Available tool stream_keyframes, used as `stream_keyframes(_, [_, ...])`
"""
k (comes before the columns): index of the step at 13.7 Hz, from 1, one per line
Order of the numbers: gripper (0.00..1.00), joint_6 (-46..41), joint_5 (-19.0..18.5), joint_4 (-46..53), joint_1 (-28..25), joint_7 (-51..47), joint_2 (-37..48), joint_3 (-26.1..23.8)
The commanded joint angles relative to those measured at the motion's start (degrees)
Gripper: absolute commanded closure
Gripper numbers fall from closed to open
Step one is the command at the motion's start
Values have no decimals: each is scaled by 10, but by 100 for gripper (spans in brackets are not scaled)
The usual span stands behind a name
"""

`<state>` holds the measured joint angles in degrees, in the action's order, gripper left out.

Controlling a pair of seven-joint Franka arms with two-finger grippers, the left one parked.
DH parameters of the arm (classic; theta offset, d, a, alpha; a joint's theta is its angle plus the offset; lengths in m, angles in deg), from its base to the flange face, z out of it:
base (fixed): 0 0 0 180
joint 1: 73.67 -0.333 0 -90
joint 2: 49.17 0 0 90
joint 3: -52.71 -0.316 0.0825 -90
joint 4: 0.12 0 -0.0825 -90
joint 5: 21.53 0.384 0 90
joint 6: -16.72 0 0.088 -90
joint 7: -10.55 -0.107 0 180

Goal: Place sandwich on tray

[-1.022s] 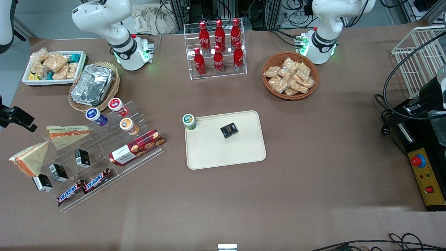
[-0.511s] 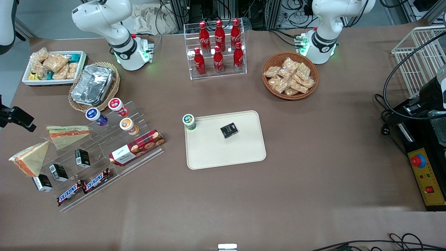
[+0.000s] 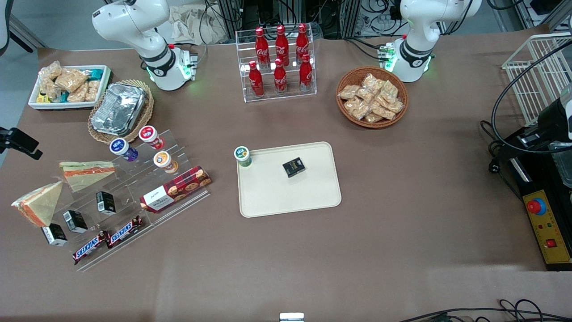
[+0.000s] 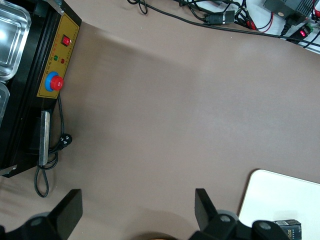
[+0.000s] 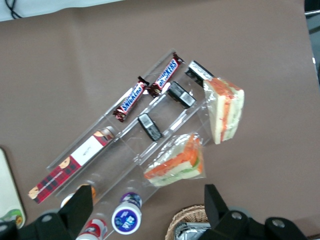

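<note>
Front view first: nothing on the table has shifted over the last second. Only the working arm's dark gripper at that view's edge has drifted a little farther from the camera and outward. So no pick yet. This looks like the approach, with the arm lining up above the display stand.

On the right wrist view, the gripper hangs high over the stand, fingers spread wide and holding nothing.

The sandwich sits untouched at the working arm's end of the table, its orange-red filling edge showing through the plastic wrap. It lies nearer the front camera than the green-strip wedge and beside the small black boxes on the stand. It is well apart from the tray, so the whole carry remains.

Now the containers. The tray already holds a small black box near its middle and a green-lidded cup at one corner, with plenty of bare surface left. The clear stepped stand carries three more cups, a tartan biscuit box and two Snickers bars. The white bin is full of snack packets. The foil container sits closed in a flat wicker holder. The round wicker basket is heaped with more packets, and the clear rack holds six cola bottles.
</note>
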<state>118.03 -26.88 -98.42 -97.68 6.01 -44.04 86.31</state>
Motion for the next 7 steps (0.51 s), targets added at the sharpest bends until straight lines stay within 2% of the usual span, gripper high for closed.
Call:
stream_keyframes(1, [1,-9,-5,5,19,15,-5,16])
stream_keyframes(5, [1,66,3,6,31,99,-28,80])
stream_keyframes(7, [1,105,42,6,32,136,-51,112])
